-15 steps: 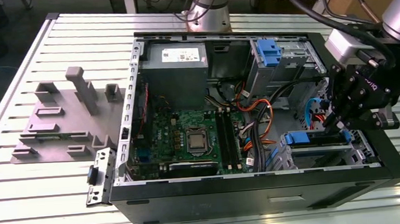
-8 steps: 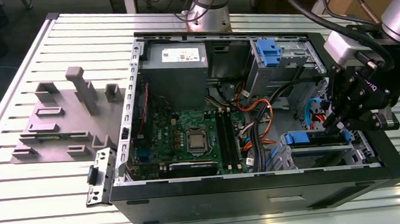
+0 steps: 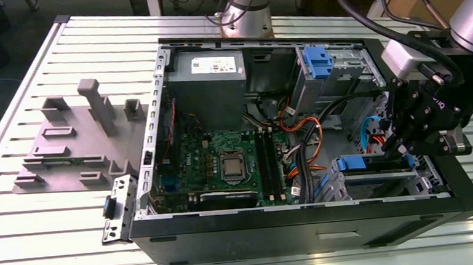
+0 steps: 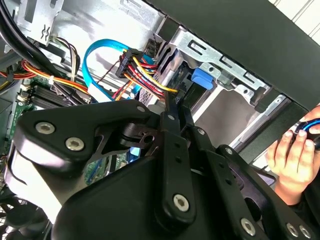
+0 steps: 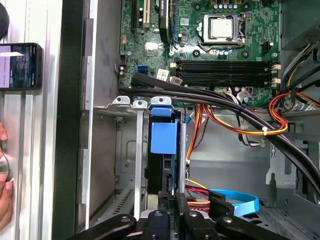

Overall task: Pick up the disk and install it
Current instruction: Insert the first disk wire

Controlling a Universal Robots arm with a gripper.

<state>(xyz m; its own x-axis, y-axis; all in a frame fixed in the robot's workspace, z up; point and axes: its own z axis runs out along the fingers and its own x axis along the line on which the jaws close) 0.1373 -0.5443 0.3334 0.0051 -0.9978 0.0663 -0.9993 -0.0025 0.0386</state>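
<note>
First wrist view: disk (image 5: 163,145) stands on edge in drive cage (image 5: 127,150), blue frame end showing, straight ahead of gripper (image 5: 172,197). Long side runs from gripper toward motherboard (image 5: 200,30). Fingers narrow, look pinched on disk's near edge. Exterior view: gripper (image 3: 409,149) low inside computer case (image 3: 226,231), at cage near front corner. Person's hand (image 4: 292,157) close by outside case

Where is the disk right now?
The disk stands on edge in the drive cage at the case's front corner, on the exterior view's right, directly at the gripper, beside the orange and blue cables.
</note>
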